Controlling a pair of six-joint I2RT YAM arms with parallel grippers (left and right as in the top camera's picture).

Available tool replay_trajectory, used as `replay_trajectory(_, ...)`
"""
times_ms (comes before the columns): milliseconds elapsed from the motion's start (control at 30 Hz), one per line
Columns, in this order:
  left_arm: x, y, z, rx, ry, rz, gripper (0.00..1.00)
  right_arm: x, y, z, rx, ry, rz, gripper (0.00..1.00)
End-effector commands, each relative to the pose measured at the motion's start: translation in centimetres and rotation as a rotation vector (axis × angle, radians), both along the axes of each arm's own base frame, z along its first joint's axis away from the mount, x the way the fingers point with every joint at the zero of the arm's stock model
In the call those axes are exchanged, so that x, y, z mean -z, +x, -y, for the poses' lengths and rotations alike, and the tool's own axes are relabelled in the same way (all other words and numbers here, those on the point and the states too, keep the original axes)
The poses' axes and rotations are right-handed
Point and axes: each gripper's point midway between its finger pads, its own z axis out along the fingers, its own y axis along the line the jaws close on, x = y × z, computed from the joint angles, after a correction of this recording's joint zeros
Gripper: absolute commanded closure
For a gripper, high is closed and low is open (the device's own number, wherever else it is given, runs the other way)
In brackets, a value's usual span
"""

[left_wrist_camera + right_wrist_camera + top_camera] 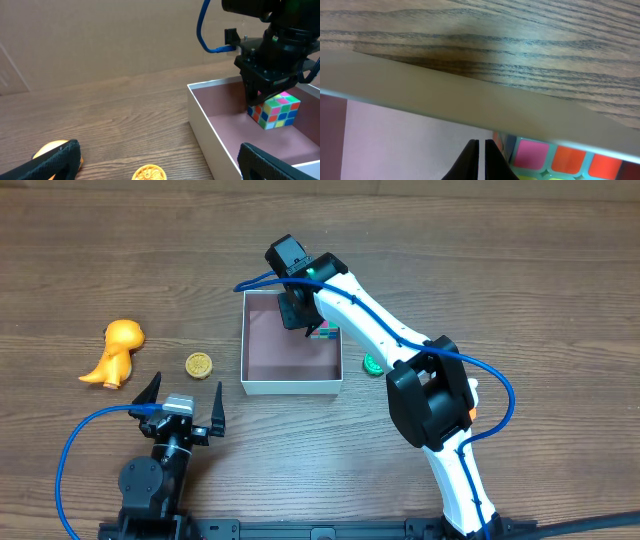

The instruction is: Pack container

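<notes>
The container (290,388) is a square shallow box with white walls and a pinkish-brown floor at the table's middle. A multicoloured puzzle cube (326,335) lies in its far right corner. My right gripper (297,315) reaches down into the box just left of the cube, fingers shut with nothing between them. The right wrist view shows the shut fingers (481,145), the cube (570,157) beside them and the box wall (445,100). My left gripper (183,395) is open and empty near the front left. The left wrist view shows the box (210,130) and cube (275,110).
An orange dinosaur toy (115,352) lies at the left. A yellow round token (199,365) lies between it and the box, also in the left wrist view (148,173). A green round piece (372,365) lies right of the box, partly under the right arm.
</notes>
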Motion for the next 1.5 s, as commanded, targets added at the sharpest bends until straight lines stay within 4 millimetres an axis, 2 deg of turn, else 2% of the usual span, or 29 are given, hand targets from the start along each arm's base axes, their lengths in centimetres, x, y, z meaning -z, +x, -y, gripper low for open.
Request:
replay_trajectory(0,0.0,0.0,-0.4,-0.019,0.016,0.006,0.0,0.7,0.2,0.5,0.003,-0.031,0.004,0.92)
replay_trajectory(133,0.0,0.0,-0.4,-0.019,0.016,0.006,0.0,0.1,0.5,0.3,0.003,-0.024,0.014,0.91)
replay_trajectory(300,0.0,0.0,-0.4,-0.019,0.016,0.006,0.0,-2.1,1.3,-0.3,0.003,0.0,0.044,0.85)
replay_trajectory(633,0.0,0.0,-0.4,-0.019,0.016,0.006,0.0,-9.5,2.7,-1.6,0.001,0.084,0.135,0.73)
replay_trajectory(700,0.0,0.0,-0.4,-0.019,0.016,0.006,0.0,-11.4,2.8,-1.7,0.001,0.1,0.156,0.67)
replay_trajectory(800,0.0,0.0,-0.4,-0.019,0.016,0.006,0.0,-14.1,2.7,-1.4,0.003,0.118,0.183,0.37)
replay_trajectory(867,0.0,0.0,-0.4,-0.019,0.016,0.006,0.0,-15.7,2.5,-0.7,0.013,0.121,0.191,0.19)
replay_trajectory(967,0.0,0.0,-0.4,-0.019,0.016,0.006,0.0,-17.9,2.3,1.4,0.043,0.101,0.208,0.0)
replay_trajectory(1167,0.0,0.0,-0.4,-0.019,0.016,0.006,0.0,-21.7,2.0,7.1,0.136,0.073,0.226,0.0)
replay_trajectory(1467,0.0,0.0,-0.4,-0.019,0.016,0.006,0.0,-26.3,2.0,11.1,0.186,0.161,0.29,0.0)
